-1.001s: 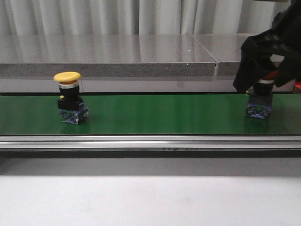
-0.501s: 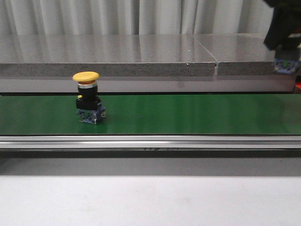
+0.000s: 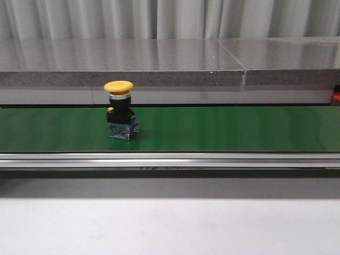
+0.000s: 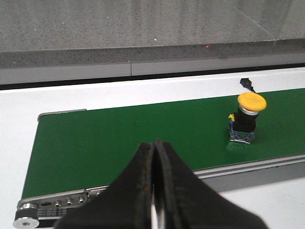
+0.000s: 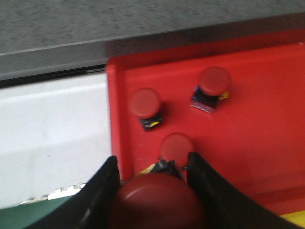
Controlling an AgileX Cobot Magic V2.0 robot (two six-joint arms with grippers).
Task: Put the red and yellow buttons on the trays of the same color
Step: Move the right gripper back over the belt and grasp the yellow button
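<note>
Yellow button has ridden rightward — right gripper gone from front view.

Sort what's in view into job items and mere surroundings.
Job items:
- yellow button on the green belt
- red button held in the right claw
- red tray with three red buttons in it
- left claw, shut and empty

Surroundings:
- grey counter
- curtain
</note>
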